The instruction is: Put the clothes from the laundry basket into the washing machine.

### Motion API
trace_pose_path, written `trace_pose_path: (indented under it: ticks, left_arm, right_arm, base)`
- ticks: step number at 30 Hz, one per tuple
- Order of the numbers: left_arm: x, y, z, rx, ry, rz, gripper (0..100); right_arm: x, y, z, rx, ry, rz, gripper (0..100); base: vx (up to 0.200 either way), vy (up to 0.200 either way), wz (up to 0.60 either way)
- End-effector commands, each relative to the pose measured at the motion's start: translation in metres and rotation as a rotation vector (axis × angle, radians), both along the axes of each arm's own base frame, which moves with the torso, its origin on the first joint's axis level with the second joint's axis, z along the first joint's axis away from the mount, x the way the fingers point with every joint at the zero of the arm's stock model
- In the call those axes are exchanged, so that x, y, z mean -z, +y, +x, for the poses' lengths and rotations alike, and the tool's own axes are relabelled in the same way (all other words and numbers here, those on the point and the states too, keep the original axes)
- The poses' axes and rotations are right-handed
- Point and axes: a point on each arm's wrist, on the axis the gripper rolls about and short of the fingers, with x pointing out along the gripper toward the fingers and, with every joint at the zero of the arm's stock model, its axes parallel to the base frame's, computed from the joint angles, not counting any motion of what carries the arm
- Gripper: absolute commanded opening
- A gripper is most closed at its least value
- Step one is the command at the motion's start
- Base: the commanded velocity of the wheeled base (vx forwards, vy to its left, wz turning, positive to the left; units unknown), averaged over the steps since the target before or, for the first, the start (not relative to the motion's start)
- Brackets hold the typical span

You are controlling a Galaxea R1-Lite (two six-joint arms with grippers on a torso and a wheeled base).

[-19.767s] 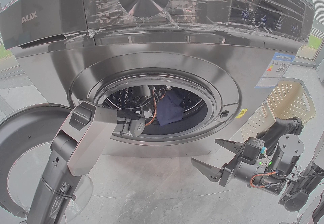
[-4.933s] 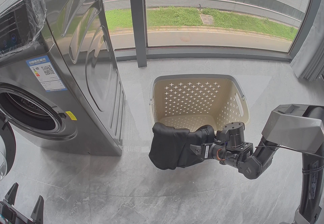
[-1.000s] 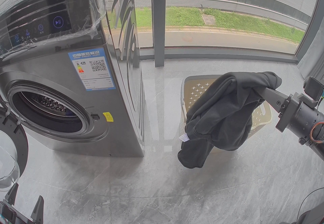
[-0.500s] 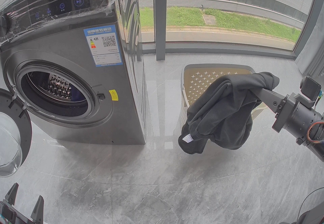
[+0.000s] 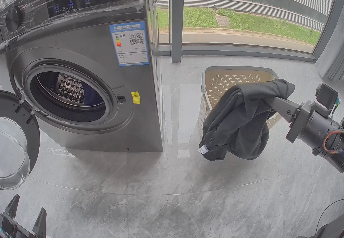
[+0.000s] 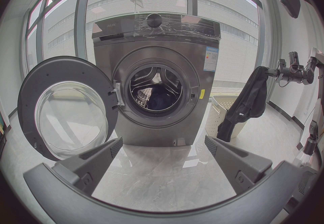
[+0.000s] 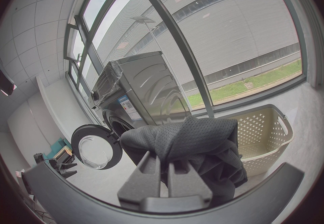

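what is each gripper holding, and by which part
Right gripper: the dark garment, pinched by a bunched fold at its top, the rest hanging down. Left gripper: open, holding nothing.

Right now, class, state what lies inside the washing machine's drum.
The drum shows its studded metal wall and a dark blue garment lying low inside. The opening's rim hides the drum's front floor.

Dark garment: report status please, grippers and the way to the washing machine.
Right gripper shut on dark garment, hanging before laundry basket. Left gripper open, raised. Washing machine door open.
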Motion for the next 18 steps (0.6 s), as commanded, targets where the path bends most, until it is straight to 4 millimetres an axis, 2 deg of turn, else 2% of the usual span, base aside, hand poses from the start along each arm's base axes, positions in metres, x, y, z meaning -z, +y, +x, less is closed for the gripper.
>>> trace_pose_path:
  ticks: [1,18]
  left_arm:
    - [0.0044,0.0000,0.0000,-0.001,0.001,0.001,100]
    - [0.0044,0.0000,0.0000,-0.001,0.001,-0.001,100]
  right_arm:
    - [0.0013,0.0004,0.0003,-0.002,0.005,-0.003,0]
    - [0.0014,0.0006,0.0005,-0.002,0.005,-0.003,0]
  base:
    - [0.000,0.200,0.00]
    - [0.000,0.200,0.00]
